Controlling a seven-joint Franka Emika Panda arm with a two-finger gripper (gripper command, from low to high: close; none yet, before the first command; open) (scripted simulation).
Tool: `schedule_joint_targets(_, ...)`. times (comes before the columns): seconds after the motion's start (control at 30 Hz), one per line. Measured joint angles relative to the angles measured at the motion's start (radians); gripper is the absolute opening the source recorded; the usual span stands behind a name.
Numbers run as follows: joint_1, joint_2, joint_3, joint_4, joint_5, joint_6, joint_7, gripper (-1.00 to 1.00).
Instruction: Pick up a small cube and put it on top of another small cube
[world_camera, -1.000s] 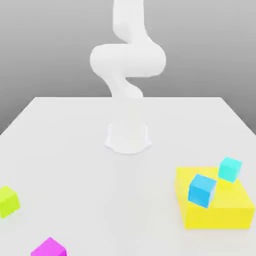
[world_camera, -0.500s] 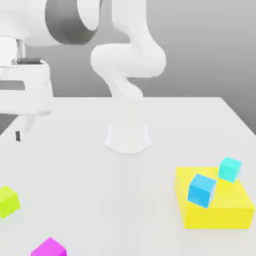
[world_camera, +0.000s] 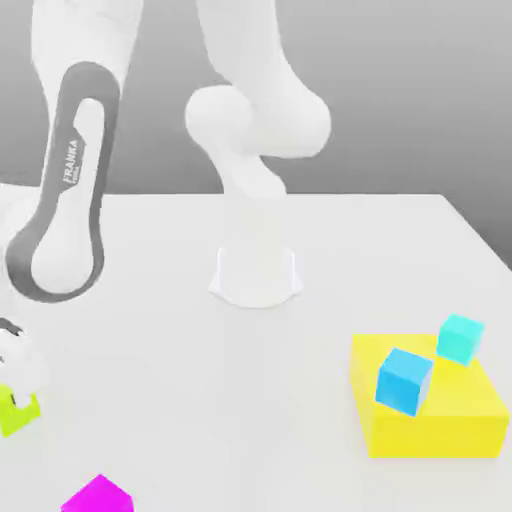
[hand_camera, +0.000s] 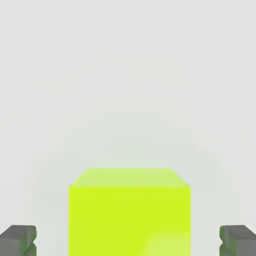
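The gripper (hand_camera: 128, 242) stands over the lime cube (hand_camera: 129, 212) with its two dark fingertips (hand_camera: 18, 240) spread, one on each side of the cube, and in the hand view a clear gap of table shows between each tip and the cube's sides. So the fingers are apart and not pressing on it. The near part of the cube is cut off by the edge of that picture.

In the exterior view the hand is at the exterior view's left edge, low over the white table (world_camera: 260, 400), and it covers most of the lime cube (world_camera: 18, 413); only a lower corner shows.

A magenta cube (world_camera: 97, 496) lies near it, partly cut off at the edge of the picture. Well apart, on the exterior view's right, a yellow block (world_camera: 440, 420) carries a blue cube (world_camera: 403, 380) and a cyan cube (world_camera: 459, 338).
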Motion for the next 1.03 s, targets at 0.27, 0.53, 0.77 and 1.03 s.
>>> schedule_joint_targets(0.27, 0.028, -0.054, -0.038, -0.013, -0.046, -0.041, 0.034, -1.0)
schedule_joint_targets(0.53, 0.23, -0.173, -0.054, 0.054, -0.193, -0.215, 0.294, -1.0)
schedule_joint_targets(0.77, 0.386, -0.117, 0.02, 0.162, -0.227, -0.258, 0.489, -1.0)
schedule_joint_targets(1.03, 0.372, -0.039, 0.048, 0.168, -0.193, -0.188, 0.471, 1.0)
